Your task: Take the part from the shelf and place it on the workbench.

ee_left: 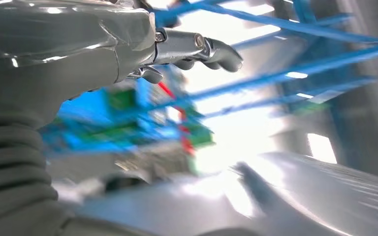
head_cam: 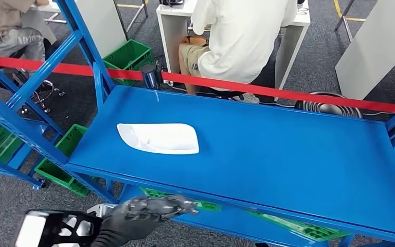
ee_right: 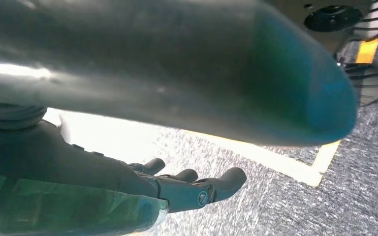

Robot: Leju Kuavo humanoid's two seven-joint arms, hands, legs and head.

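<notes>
Empty, fingers loosely spread, left hand (head_cam: pixel 149 211) is hovering below the blue shelf (head_cam: pixel 288 159) edge; white part (head_cam: pixel 159 138) is lying at 12 o'clock. Best approach: rising over the lip, then closing across the part's narrow width. Right hand (ee_right: pixel 192 189) is hanging open.
</notes>
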